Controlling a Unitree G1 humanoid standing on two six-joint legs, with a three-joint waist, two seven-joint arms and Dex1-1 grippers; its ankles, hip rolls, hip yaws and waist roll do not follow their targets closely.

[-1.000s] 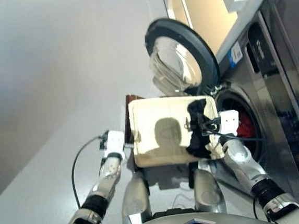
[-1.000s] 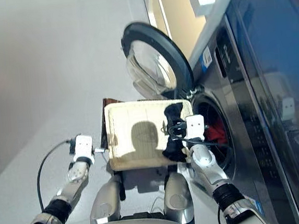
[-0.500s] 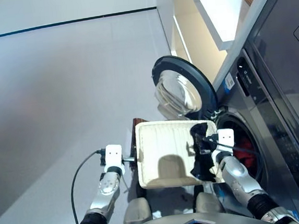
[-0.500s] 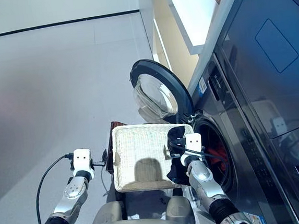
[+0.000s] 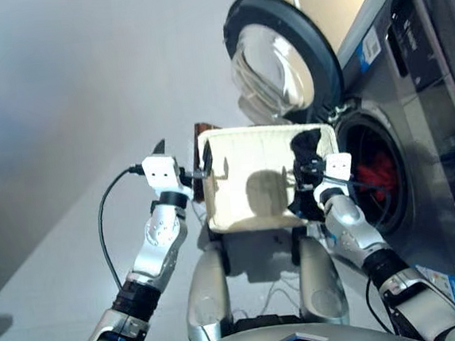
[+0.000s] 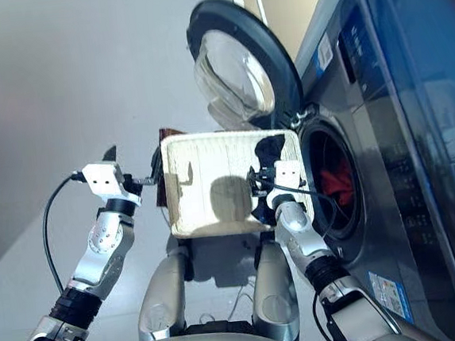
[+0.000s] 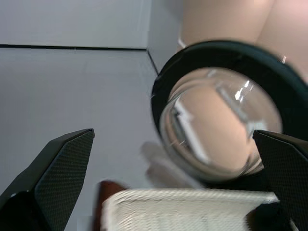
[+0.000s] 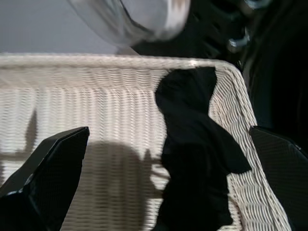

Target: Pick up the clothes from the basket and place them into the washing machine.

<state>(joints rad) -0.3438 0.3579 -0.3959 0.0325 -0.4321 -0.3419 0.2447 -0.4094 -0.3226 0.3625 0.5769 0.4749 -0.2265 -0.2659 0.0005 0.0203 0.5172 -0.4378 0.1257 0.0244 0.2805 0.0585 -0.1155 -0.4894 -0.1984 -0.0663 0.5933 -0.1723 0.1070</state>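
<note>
Laundry is nearly loaded: the washing machine (image 5: 406, 163) stands with its porthole door (image 5: 281, 54) swung wide, and coral red cloth (image 5: 381, 171) already shows inside the drum opening. No navy garment shows in these views. Just beside the drum sits the basket (image 5: 244, 177), cream and woven, empty except for the black garment (image 5: 306, 171), which lies in a long crumpled strip along the basket's edge nearest the machine, reaching from the far corner toward the near one.

So the step in hand, as I judge it, is the pickup of this last piece. The right gripper (image 5: 312, 185) hovers over the garment's near half; its wrist view shows both fingers spread wide with the black cloth lying between them, and nothing gripped. The left gripper (image 5: 196, 173) hangs just outside the basket's opposite edge, likewise spread open and empty.

Next, the right gripper probably needs to drop onto the bunched cloth, pinch a thick fold, lift clear of the rim, then swing across into the drum.
</note>
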